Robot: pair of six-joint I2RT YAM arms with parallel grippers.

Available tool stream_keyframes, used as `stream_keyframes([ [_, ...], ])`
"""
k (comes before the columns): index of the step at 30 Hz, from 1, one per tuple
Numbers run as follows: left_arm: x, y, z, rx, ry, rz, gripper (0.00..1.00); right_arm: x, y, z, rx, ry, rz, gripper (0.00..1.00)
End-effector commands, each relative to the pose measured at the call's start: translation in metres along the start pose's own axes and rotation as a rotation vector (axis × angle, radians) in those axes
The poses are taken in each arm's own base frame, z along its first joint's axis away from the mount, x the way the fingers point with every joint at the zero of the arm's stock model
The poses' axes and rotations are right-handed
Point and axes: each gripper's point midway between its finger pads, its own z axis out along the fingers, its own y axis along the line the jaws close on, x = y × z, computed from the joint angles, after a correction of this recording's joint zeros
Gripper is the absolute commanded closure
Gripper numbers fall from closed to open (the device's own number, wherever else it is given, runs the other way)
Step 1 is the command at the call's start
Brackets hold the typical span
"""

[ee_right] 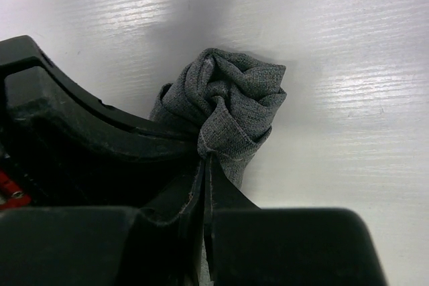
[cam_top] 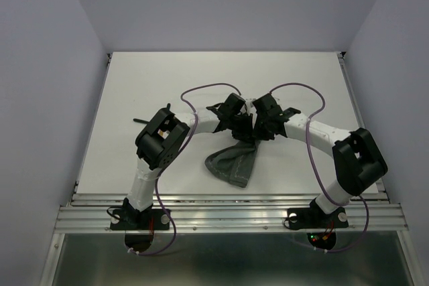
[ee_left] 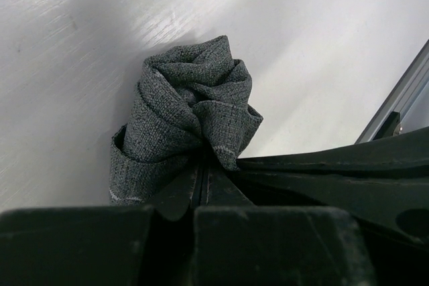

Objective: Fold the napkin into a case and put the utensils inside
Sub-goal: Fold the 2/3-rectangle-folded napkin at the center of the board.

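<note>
Above mid worktop (cam_top: 301,85), left claw (cam_top: 236,122) and right claw (cam_top: 263,123) each clamp the bunched napkin (cam_top: 234,162), tail drooping nearward. Risk: twisted cloth may fold crooked, or slip from the thin pinch.

A white tabletop (cam_top: 167,78) with a faint wood grain sits enclosed by plain pale lavender walls: a left wall (cam_top: 40,98), a back wall (cam_top: 228,5) and a right wall (cam_top: 402,65). Ribbed aluminium rails (cam_top: 228,213) run along its near edge. Soft light leaves diffuse glare on the surface.
</note>
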Motion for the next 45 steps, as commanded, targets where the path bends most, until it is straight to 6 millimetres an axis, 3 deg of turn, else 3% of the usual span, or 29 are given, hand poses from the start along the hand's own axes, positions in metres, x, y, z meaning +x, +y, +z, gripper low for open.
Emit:
stream_keyframes([
  [1,0.006,-0.032,-0.001,0.128,0.022,0.047,1.00,-0.015,0.026,0.010,-0.087,-0.041,0.048,0.96],
  [5,0.004,-0.035,-0.004,0.128,0.011,0.047,1.00,0.001,0.018,0.023,-0.076,-0.003,0.072,0.97],
  [17,-0.001,-0.031,-0.020,0.046,-0.013,0.093,0.58,0.020,0.001,0.043,-0.026,0.027,0.113,0.97],
  [19,-0.002,-0.029,-0.024,0.016,-0.016,0.098,0.53,0.018,-0.003,0.043,-0.018,0.020,0.127,0.97],
  [25,-0.013,-0.026,-0.039,-0.053,-0.051,0.122,0.51,0.015,-0.008,0.038,-0.017,0.000,0.147,0.97],
  [33,-0.017,-0.016,-0.055,-0.116,-0.069,0.120,0.21,0.012,-0.010,0.035,-0.021,-0.008,0.159,0.97],
  [38,-0.018,-0.003,-0.067,-0.180,-0.086,0.107,0.16,0.012,-0.011,0.032,-0.021,-0.013,0.164,0.97],
  [45,-0.029,0.014,-0.101,-0.243,-0.153,0.061,0.16,0.007,-0.015,0.032,-0.018,-0.020,0.186,0.97],
])
